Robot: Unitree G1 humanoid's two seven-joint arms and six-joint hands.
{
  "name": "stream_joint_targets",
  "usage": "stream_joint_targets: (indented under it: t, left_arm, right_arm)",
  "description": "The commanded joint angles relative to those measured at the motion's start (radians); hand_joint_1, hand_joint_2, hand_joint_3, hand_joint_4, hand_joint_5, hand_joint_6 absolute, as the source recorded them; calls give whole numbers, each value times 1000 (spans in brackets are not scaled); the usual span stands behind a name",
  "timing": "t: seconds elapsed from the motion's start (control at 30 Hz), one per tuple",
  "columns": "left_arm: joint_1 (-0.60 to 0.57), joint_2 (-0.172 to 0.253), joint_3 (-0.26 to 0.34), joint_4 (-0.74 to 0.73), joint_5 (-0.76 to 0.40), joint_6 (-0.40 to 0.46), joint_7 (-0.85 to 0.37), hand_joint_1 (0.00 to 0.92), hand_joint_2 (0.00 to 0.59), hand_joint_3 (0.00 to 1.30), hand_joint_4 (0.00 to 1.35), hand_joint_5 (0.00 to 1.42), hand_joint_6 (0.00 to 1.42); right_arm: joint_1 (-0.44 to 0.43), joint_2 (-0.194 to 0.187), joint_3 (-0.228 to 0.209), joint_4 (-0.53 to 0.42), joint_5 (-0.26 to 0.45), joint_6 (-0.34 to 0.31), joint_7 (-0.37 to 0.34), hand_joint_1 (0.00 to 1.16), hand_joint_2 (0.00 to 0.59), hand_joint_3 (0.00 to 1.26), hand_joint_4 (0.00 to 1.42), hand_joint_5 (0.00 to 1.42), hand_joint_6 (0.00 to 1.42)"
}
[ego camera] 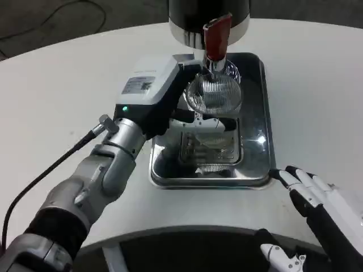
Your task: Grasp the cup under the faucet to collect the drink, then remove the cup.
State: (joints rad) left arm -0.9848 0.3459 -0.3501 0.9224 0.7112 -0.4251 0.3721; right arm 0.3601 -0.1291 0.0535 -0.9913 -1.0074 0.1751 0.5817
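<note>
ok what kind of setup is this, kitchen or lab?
Likely a lab drink-dispensing test bench: a black-and-steel dispenser with a red tap lever, a clear ribbed glass cup held under it by the left hand, over a shiny steel drip tray on a bare white table.

Steel tray (252,180) on white table (68,85); dark floor (45,17) beyond table edge.

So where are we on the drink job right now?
Done: the left hand holds the clear cup under the faucet, above the steel tray. In hand: collecting; no liquid is discernible in the cup. Left: filling, then removing the cup. The right hand rests open beside the tray.
</note>
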Motion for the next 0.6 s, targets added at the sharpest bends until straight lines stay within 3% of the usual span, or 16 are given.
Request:
stream_joint_targets:
  t: [0.03, 0.2, 0.4, 0.6]
  left_arm:
    - [1, 20, -8, 10, -6, 22, -27, 337, 91, 740, 791, 1080, 1358]
    - [-9, 25, -11, 30, -18, 32, -80, 219, 94, 596, 589, 897, 1223]
    - [-13, 32, -17, 34, -34, 23, -99, 181, 80, 463, 408, 693, 1058]
    - [-22, 38, -16, 30, -41, 5, -104, 162, 78, 425, 342, 616, 945]
  right_arm:
    - [0, -4, -2, 3, 22, -10, -18, 358, 407, 74, 0, 0, 0]
    - [-13, -6, 0, 15, 31, -9, -25, 360, 410, 77, 0, 0, 0]
    - [-19, -8, -1, 27, 40, -7, -34, 361, 413, 82, 0, 0, 0]
    - [-24, -7, 5, 34, 40, -7, -45, 363, 414, 84, 0, 0, 0]
